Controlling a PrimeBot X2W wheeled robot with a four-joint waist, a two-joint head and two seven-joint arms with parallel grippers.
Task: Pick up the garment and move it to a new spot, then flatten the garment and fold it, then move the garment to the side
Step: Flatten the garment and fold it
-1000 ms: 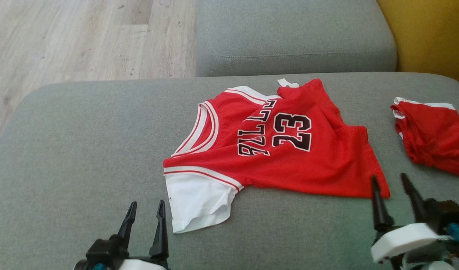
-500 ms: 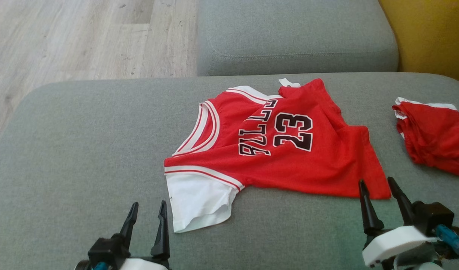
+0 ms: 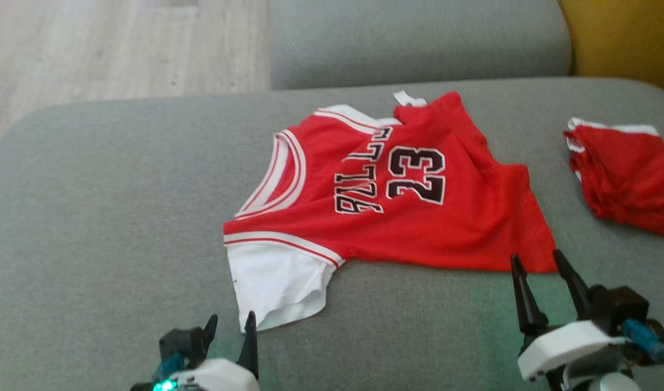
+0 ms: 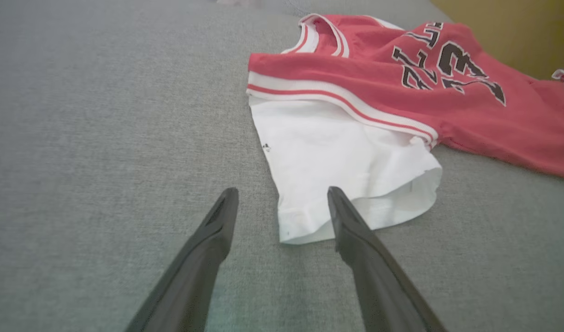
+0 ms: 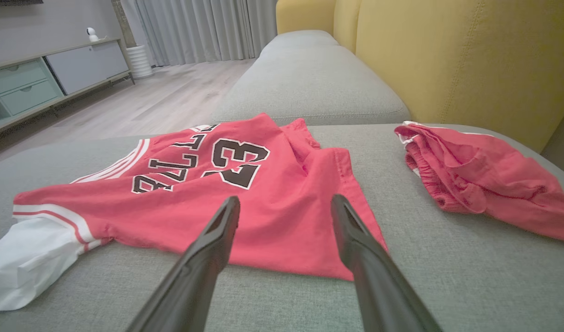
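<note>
Head view: red jersey (image 3: 397, 201) on the grey sofa cushion (image 3: 93, 217), both pincers spread wide and empty.
Lies sideways mid-cushion, number up, far shoulder folded over and rumpled, so judged not yet flattened. Left pincer (image 3: 231, 326) low at the near edge, aimed at the white sleeve (image 3: 277, 282), tips close by its cuff, contact unclear. Right pincer (image 3: 536, 259) just beside the red hem corner (image 3: 538, 247), pinching nothing. Probably posed one at each end so as to nip sleeve and hem together and lift without bunching. Red shorts (image 3: 625, 174) off to the right, well apart, likely left alone. Thin mesh apt to slip; calls for a low, shallow pinch against the soft cushion.
</note>
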